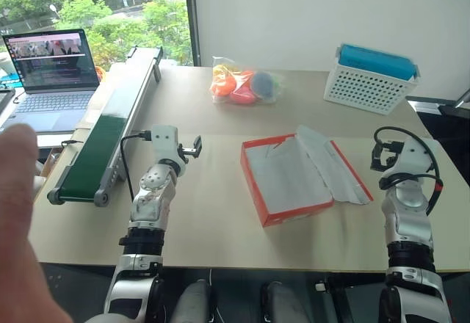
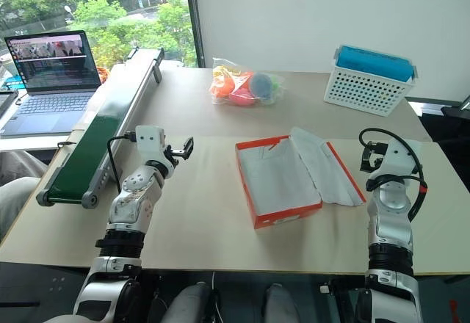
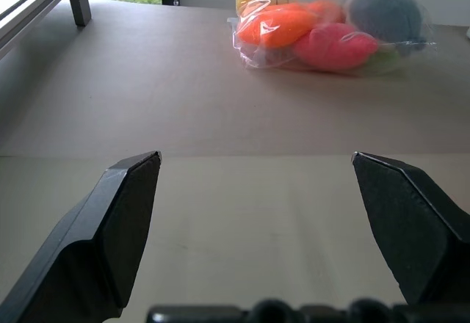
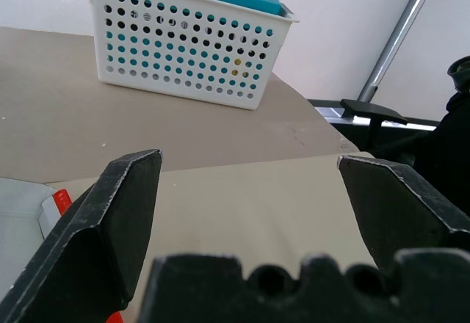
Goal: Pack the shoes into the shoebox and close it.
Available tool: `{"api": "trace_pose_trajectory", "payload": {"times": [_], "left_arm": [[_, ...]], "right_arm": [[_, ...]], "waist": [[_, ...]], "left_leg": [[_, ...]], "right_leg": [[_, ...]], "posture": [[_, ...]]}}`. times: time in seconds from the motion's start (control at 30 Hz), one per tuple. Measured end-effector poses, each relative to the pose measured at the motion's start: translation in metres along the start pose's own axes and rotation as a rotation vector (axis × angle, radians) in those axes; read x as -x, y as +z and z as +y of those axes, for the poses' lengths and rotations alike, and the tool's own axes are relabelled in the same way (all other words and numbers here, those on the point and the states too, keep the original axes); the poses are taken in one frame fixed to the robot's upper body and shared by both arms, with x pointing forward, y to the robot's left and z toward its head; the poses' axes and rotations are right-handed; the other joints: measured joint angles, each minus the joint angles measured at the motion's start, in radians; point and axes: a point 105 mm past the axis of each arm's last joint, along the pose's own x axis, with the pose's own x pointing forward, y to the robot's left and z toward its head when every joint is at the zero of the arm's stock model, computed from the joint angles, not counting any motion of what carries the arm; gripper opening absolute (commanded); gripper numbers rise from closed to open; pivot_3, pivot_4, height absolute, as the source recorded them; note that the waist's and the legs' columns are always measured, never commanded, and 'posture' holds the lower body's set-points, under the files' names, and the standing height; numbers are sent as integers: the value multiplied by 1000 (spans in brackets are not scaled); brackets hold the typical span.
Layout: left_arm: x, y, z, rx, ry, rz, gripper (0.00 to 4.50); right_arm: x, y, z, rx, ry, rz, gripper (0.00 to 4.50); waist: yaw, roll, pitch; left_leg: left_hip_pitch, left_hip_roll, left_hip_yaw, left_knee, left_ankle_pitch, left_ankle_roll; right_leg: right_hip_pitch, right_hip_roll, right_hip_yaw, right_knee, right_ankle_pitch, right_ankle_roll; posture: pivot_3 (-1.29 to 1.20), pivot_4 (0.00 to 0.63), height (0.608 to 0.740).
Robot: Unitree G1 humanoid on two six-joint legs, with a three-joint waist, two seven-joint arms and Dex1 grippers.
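Both arms are built of silver-grey metallic segments with rounded joint housings and darker black rings low on the forearms. Each ends in a white, boxy wrist block. The left hand (image 1: 193, 147) carries two short black fingers on a black bracket, with a thin black cable looping from the white block down along the arm. The right hand (image 2: 365, 156) is black too, with a thicker black cable arching over it and a small red mark by the wrist. In the wrist views, the fingers (image 3: 110, 235) are matte black wedges with angled, faceted tips.
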Motion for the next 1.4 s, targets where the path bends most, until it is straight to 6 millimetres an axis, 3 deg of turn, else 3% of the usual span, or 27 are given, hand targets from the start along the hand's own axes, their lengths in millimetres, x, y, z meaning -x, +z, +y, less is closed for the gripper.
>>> {"api": "trace_pose_trajectory", "payload": {"times": [0.17,0.33,0.37,0.43,0.53,0.63,0.8,1.2,1.4], "left_arm": [[4,9,10,8,45,-67,4462],[11,34,54,-1,201,-181,4462],[11,37,61,-8,220,-185,4462],[13,42,82,-14,274,-192,4462],[11,50,88,-6,281,-205,4462],[13,48,102,-38,293,-175,4462],[19,41,122,-52,302,-103,4462],[22,21,134,26,333,-1,4462],[22,13,143,-22,358,63,4462]], "right_arm": [[0,4,6,2,3,-24,4500],[3,20,23,9,64,-86,4500],[5,27,34,-17,114,-94,4500],[22,51,88,-81,375,-106,4500],[62,80,155,-118,727,-119,4500],[104,91,185,-98,1015,-82,4500],[149,91,199,-150,1257,-2,4500],[146,74,202,-97,1207,52,4500],[146,66,204,-122,1168,81,4500]], "waist": [[-1,0,0],[-8,0,0],[-11,1,0],[-25,1,0],[-22,1,0],[-5,1,0],[4,1,1],[0,1,1],[1,1,1]], "left_leg": [[0,0,0,0,0,0],[0,0,0,-1,0,0],[0,0,0,-1,0,0],[1,1,0,-1,0,0],[0,1,-1,-1,0,0],[-1,0,-2,-1,0,0],[-1,0,-2,-1,0,1],[0,0,-2,-2,1,-2],[0,0,-2,-2,1,-2]], "right_leg": [[0,0,0,0,0,0],[-1,0,1,1,0,0],[-1,0,1,1,0,0],[-1,1,1,2,0,0],[-1,1,-1,2,0,0],[-1,0,-3,3,0,0],[0,-1,-3,1,0,0],[-2,0,-3,1,0,0],[-2,0,-3,1,0,0]], "posture": [[0,150,705],[0,150,705],[0,150,705],[0,150,705],[0,150,705],[0,150,705],[0,150,705],[0,150,705],[0,150,705]]}}
